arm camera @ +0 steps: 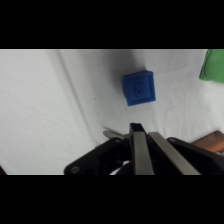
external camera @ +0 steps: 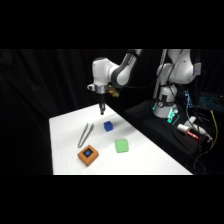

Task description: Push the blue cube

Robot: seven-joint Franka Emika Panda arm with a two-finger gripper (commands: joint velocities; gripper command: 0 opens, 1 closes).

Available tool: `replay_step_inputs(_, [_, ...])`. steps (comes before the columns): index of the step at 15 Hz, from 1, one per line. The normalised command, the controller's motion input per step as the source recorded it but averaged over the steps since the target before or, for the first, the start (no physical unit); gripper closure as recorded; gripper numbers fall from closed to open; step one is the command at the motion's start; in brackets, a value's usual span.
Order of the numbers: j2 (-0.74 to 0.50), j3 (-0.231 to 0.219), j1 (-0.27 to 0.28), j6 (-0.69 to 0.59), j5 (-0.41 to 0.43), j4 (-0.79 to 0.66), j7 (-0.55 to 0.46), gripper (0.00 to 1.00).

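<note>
Your gripper (external camera: pixel 102 111) hangs above the far part of the white table (external camera: pixel 150 155), just behind and slightly left of the blue cube (external camera: pixel 108 126) in the side view. It is not in contact with the cube. In the wrist view the fingers (arm camera: pixel 141 150) lie nearly closed with a narrow gap between them, and nothing is held.

The blue cube (arm camera: pixel 139 88) sits flat on the table, ahead of the fingertips and a little to one side of their line. The light green block (external camera: pixel 121 145) lies nearer the camera, the orange-brown block with a dark blue centre (external camera: pixel 88 155) nearer still, and the metal tongs (external camera: pixel 85 135) to the cube's left.

Recommendation: lower until the tips stand at the cube's mid-height, line up on the centre of the near face, then advance straight. An off-centre contact would likely spin the cube rather than slide it. Watch that the path does not carry it into the green block.
</note>
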Motion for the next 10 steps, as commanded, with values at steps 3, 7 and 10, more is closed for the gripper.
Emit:
replay_step_inputs(3, [0.17, 0.035, -0.014, 0.39, 0.138, -0.1, 0.01, 0.94])
replay_step_inputs(7, [0.15, 0.059, -0.003, 0.32, 0.13, -0.08, 0.02, 0.94])
replay_step_inputs(10, [0.14, 0.093, -0.022, 0.26, 0.161, -0.06, -0.02, 0.95])
